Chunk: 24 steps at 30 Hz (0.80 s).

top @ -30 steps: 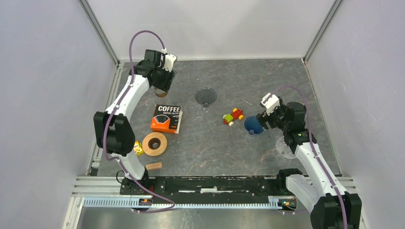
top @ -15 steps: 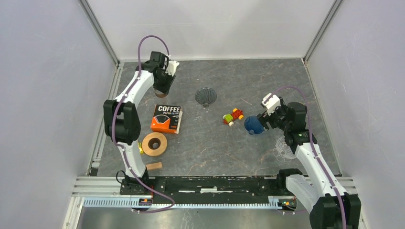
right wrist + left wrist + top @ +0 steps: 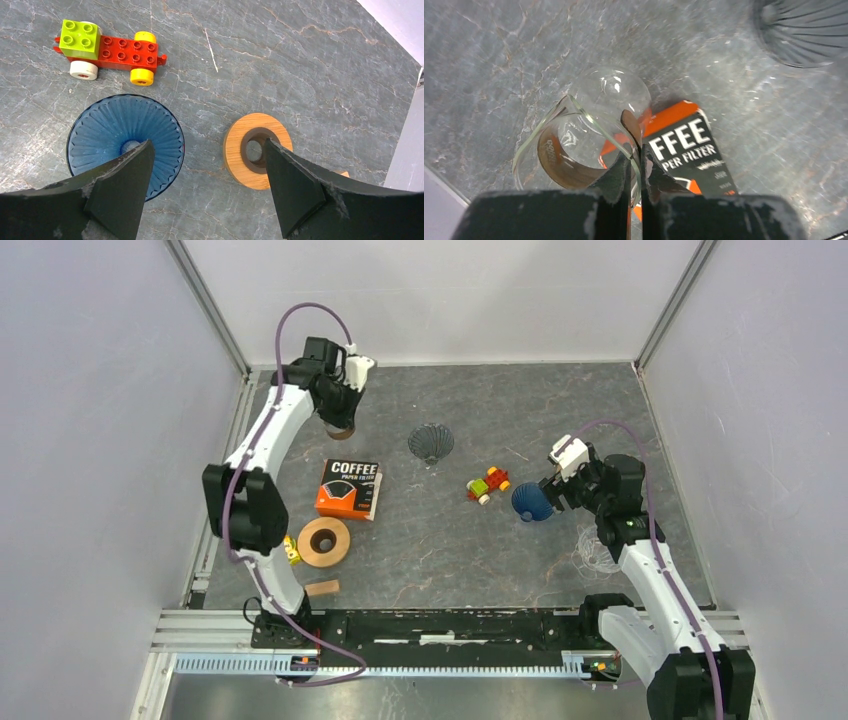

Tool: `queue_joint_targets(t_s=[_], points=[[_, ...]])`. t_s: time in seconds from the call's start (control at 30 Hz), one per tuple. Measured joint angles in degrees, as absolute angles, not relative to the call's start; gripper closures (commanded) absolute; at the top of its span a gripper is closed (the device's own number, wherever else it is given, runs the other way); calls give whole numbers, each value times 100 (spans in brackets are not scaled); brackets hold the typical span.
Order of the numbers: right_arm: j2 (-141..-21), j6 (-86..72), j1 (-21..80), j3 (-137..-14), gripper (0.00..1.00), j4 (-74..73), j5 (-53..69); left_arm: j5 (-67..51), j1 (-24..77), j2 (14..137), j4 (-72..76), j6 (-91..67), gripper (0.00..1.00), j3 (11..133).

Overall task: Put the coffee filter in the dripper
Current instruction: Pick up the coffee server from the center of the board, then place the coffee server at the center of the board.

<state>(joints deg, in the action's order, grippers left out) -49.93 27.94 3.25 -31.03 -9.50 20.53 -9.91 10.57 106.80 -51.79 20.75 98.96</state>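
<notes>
Left tool (image 3: 636, 155) is pinched shut on the rim of a glass carafe (image 3: 609, 95) with a brown band, one finger inside the mouth and one outside. Just past its fingertips, on the right finger's side, lies the orange filter box (image 3: 684, 150), closed and flat on the surface (image 3: 499, 45), partly seen through the glass. A grey dripper (image 3: 804, 30) sits farther off to this tool's right. Right tool (image 3: 207, 145) hangs above the surface with its jaws spread wide and nothing between them. A blue dripper (image 3: 125, 135) stands under its left finger, wide mouth up. A brick toy car (image 3: 112, 50) lies just beyond that dripper. Well beyond the tool, a wooden ring (image 3: 235, 145) shows in the gap between its fingers.
</notes>
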Motion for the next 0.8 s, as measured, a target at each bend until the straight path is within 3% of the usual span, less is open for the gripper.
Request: queue_joint_targets(t_s=[0.17,0.4,0.8], points=[[-4993,2794,316,-3103,12,-950,2053,-1107,1531,9452,-5212,2202,98,9467],[-4980,2740,204,-3103,10,-943,1918,-1302,3500,7738,-4963,2460,98,7961],[-5000,2539,-242,-3103,9,-862,1734,-886,4556,8237,-4292,2541,98,6805]])
